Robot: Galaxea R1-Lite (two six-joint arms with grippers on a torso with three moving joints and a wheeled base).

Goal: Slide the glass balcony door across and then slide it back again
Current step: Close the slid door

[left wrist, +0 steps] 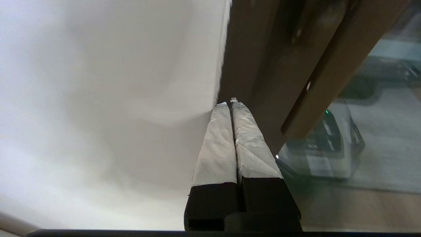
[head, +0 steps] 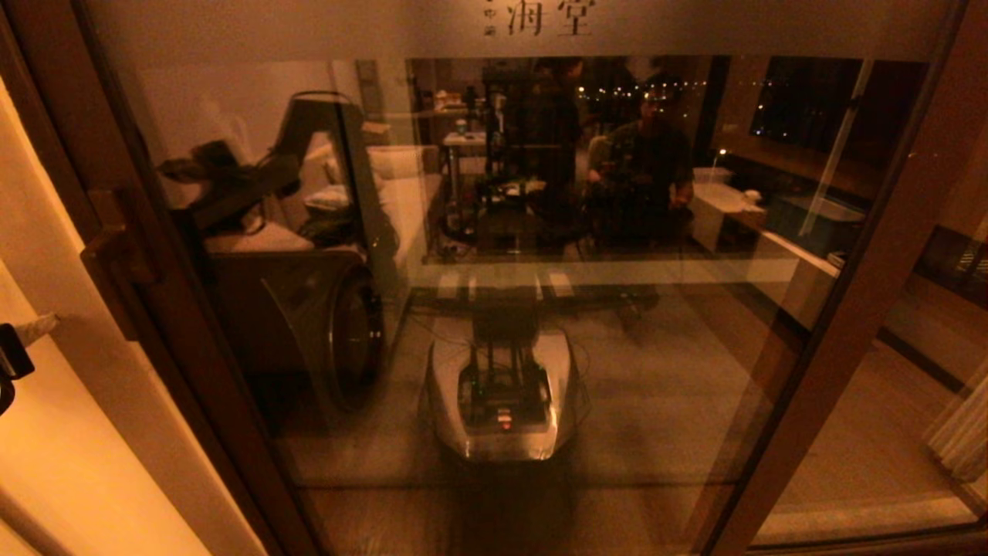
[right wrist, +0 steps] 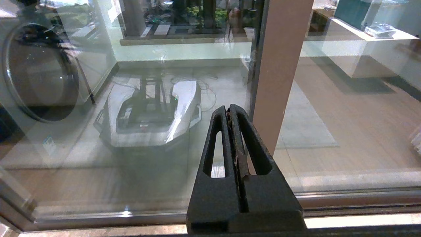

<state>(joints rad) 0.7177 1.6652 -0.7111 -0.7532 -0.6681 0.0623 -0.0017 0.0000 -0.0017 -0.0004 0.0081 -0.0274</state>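
The glass balcony door fills the head view, with dark characters on its frosted top band. Its brown left stile carries a blocky wooden pull handle. My left gripper sits at the far left edge, left of and slightly below the handle, in front of the pale wall. In the left wrist view the left gripper is shut and empty, its taped fingertips close to the dark stile beside the handle. The right gripper is shut and empty, low before the glass.
A cream wall borders the door on the left. Another brown stile slants down the right side, also seen as a stile beyond my right gripper. The floor track runs along the bottom. A washing machine stands behind the glass.
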